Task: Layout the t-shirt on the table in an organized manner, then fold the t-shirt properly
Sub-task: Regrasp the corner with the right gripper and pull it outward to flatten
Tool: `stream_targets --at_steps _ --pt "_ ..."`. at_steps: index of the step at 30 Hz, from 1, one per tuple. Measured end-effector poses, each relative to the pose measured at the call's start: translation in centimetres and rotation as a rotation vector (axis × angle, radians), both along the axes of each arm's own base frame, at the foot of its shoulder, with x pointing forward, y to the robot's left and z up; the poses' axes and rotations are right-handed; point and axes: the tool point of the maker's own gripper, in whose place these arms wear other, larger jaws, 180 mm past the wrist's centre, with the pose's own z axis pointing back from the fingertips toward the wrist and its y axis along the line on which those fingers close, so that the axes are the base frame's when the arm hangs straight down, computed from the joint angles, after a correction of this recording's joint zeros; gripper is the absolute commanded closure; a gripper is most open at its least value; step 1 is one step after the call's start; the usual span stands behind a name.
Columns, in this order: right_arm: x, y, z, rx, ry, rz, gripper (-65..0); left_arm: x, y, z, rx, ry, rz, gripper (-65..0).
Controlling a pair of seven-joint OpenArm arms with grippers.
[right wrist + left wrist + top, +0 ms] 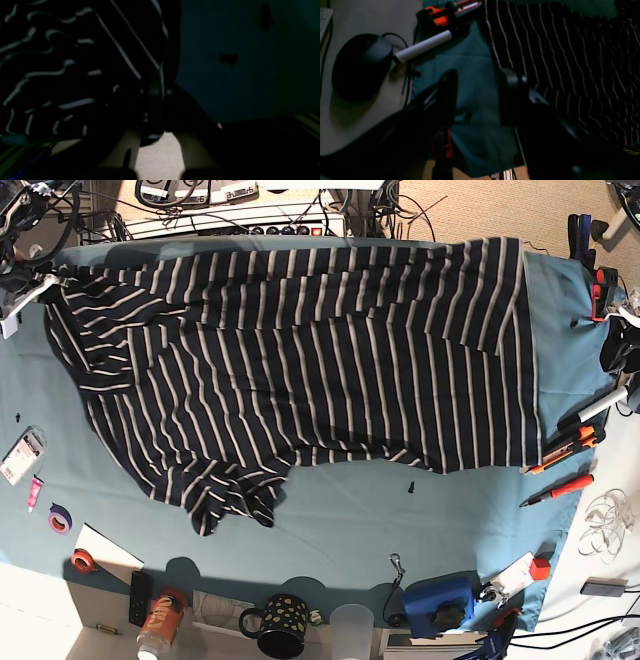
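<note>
The dark navy t-shirt (320, 360) with thin white stripes lies spread across the far half of the teal table (400, 520), one sleeve bunched toward the front left. My right gripper (153, 97) is at the shirt's far left corner (55, 280), its fingers shut on the striped fabric edge (140, 50). My left gripper (480, 95) hovers open over bare teal cloth just beside the shirt's hem (545, 50), at the table's right end (612, 350). Nothing is between its fingers.
An orange box cutter (445, 15), a white marker (423, 46) and an orange-handled screwdriver (560, 490) lie by the right edge. Tape rolls (60, 520), a can (160, 625), a spotted mug (280, 625) and a blue device (440, 600) line the front. A black pin (412, 485) sticks in the cloth.
</note>
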Motion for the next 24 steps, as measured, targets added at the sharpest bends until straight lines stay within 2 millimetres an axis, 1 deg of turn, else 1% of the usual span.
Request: stream_targets --at_steps 5,6,8,9,10,12,14,16,18,19,21,22,24 --pt "-0.5 0.9 -1.0 0.026 0.013 -0.01 0.0 0.0 0.0 0.0 0.0 0.0 0.0 -27.0" --pt "-0.5 1.0 -1.0 0.028 0.013 -0.01 -2.8 0.0 0.0 0.0 0.0 0.0 0.0 -27.0" --pt "-0.5 0.9 -1.0 0.027 0.015 -0.01 -13.1 0.0 0.0 0.0 0.0 0.0 0.0 -27.0" --pt "-0.6 0.9 -1.0 0.025 0.019 -0.01 -16.9 0.0 0.0 0.0 0.0 0.0 0.0 -27.0" --pt "-0.7 0.8 -0.9 0.025 0.019 -0.007 -18.8 0.0 0.0 0.0 0.0 -0.001 0.0 -27.0" --pt "-1.2 0.0 -0.4 0.0 0.04 0.0 -18.7 0.0 0.0 0.0 0.0 0.0 0.0 -27.0" --pt "-1.8 -2.2 0.9 -0.07 0.078 -0.018 -18.7 0.0 0.0 0.0 0.0 0.0 0.0 -27.0" --pt "-1.4 -4.5 3.4 -0.116 0.033 -0.06 -18.7 0.0 0.0 0.0 0.0 0.0 0.0 -27.0" --pt "-0.3 -6.4 6.1 -0.157 -0.074 -0.098 -18.2 0.0 0.0 0.0 0.0 0.0 -0.001 -27.0" --pt "0.2 -6.9 7.3 -0.159 -0.132 -0.115 -15.3 0.0 0.0 0.0 0.0 0.0 -0.001 -27.0" --pt "1.1 -6.6 8.5 -0.118 -0.215 -0.118 -3.4 0.0 0.0 0.0 0.0 0.0 0.0 -27.0" --pt "1.7 -5.9 8.7 -0.08 -0.249 -0.103 0.0 0.0 0.0 0.0 0.0 0.0 -0.001 -27.0" --pt "3.0 -3.7 8.7 0.009 -0.322 -0.045 0.0 0.0 0.0 0.0 0.0 0.0 -0.001 -27.0"
